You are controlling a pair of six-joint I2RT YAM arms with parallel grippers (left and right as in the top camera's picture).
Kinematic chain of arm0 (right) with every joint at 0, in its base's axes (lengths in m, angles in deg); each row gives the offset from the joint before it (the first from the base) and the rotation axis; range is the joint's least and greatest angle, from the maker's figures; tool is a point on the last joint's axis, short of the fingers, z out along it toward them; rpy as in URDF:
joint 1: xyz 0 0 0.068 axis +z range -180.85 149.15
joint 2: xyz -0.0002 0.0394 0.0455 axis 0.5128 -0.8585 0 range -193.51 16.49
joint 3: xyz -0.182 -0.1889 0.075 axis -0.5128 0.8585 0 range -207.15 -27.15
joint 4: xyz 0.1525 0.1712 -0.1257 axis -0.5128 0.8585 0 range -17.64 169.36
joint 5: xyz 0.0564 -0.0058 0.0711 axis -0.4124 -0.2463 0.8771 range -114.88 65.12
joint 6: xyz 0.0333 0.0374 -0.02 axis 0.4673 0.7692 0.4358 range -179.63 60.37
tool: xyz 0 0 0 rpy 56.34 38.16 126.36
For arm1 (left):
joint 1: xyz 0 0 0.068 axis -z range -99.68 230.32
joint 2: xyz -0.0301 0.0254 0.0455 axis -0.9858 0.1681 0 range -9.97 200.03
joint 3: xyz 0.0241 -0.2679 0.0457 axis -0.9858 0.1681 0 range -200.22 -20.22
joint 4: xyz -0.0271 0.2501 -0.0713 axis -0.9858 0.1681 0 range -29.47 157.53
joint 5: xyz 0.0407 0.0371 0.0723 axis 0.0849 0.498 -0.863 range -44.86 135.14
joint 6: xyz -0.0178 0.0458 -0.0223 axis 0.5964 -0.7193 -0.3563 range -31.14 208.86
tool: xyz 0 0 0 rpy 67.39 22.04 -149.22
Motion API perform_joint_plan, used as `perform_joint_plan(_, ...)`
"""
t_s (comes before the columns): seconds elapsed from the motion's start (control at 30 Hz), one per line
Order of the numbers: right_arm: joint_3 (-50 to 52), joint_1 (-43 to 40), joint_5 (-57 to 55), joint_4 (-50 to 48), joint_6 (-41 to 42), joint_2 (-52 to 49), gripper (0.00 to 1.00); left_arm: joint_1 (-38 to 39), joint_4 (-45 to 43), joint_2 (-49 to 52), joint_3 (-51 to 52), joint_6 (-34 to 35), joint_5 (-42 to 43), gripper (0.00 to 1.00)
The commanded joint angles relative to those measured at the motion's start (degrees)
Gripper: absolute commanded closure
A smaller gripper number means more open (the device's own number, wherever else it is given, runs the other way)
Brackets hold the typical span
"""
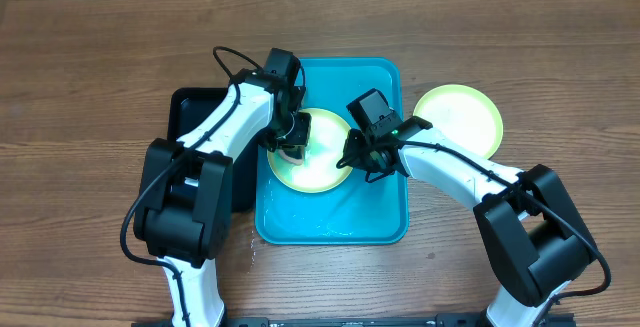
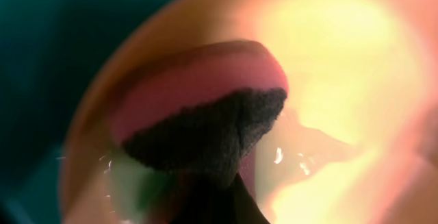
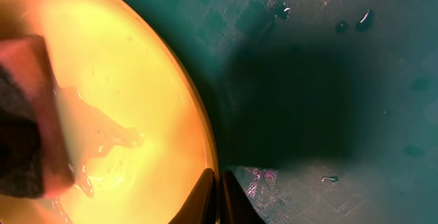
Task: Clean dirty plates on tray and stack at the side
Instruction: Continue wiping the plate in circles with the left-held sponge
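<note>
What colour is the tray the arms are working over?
Turquoise-blue. The tray shows best in the overhead view.

Blurry up close, just above the left fingers (image 2: 205, 207): a sponge (image 2: 205, 107). Cut off by the edge, far left of the right fingers (image 3: 203, 200): sponge and plate (image 3: 137, 80). Partly hidden under the arm behind the left fingers: black tray (image 1: 186, 105).

A plate (image 1: 322, 172) is set in the tray (image 1: 335, 225), by its left rim, a sponge (image 2: 205, 135) upon it — a second plate (image 1: 460, 117) is laid just beside the tray's right edge.
</note>
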Motion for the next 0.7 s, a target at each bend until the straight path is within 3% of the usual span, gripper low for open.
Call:
perform_joint_plan(0.0, 0.4, 0.4, 0.3, -0.4, -0.4, -0.1, 0.96, 0.5, -0.3, 2.0, 0.5, -4.7, 16.6, 0.96)
perform_joint_plan(0.1, 0.4, 0.4, 0.3, -0.4, -0.4, -0.1, 0.96, 0.4, -0.3, 2.0, -1.1, -5.2, 22.0, 0.96)
perform_joint_plan(0.37, 0.4, 0.4, 0.3, -0.4, -0.4, -0.1, 0.96, -0.9, 9.0, 1.9, -12.4, -5.3, 21.1, 0.96)
perform_joint_plan(0.67, 0.4, 0.4, 0.3, -0.4, -0.4, -0.1, 0.96, -1.0, 12.9, 1.9, -14.4, -3.8, 5.0, 0.96)
